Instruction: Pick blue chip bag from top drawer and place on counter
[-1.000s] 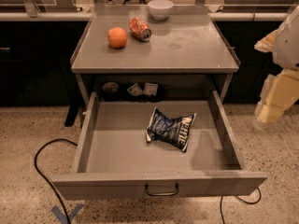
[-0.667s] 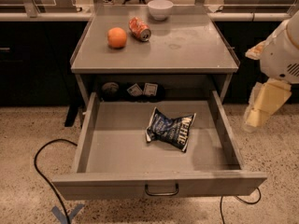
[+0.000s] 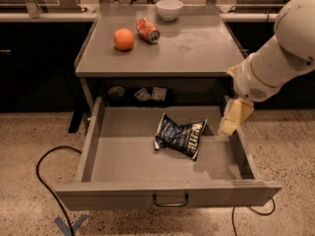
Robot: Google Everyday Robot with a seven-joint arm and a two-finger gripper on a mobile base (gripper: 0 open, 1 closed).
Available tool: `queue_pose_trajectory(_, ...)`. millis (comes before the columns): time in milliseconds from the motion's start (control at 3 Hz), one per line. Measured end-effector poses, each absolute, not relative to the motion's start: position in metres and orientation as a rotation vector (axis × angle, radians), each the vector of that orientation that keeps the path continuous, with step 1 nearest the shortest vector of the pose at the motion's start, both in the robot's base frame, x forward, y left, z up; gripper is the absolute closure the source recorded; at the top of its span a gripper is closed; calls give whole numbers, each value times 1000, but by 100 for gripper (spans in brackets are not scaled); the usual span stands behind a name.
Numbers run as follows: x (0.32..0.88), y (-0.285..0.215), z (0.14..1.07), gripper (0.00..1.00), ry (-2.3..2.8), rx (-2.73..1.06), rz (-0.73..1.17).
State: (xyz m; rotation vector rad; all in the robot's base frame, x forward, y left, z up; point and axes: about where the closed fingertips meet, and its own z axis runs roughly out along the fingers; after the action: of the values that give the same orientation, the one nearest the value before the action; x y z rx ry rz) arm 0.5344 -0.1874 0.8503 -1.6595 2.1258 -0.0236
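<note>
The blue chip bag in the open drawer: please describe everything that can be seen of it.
The small dark navy-blue foil chip bag is crumpled, with white lettering on its face. It lies flat on the floor of the open grey metal top drawer, right of the middle, touching nothing else. The cream-coloured hand hangs at the drawer's right wall, apart from the bag.

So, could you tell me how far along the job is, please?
Done: the top drawer stands open. In hand: the tool hangs at its right wall, beside the blue chip bag, not touching it. Left: grasping the bag, lifting it and setting it on the counter.
</note>
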Motion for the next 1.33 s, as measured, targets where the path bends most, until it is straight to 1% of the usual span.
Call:
queue_pose_trajectory(333, 568, -172, 807, 0, 2124, -1630, 13)
queue_pose_trajectory(667, 583, -158, 762, 0, 2152, -1631, 68)
queue_pose_trajectory(1000, 581, -142, 723, 0, 2176, -1650, 160)
queue_pose_trajectory(1333, 581, -142, 723, 0, 2176, -1650, 160)
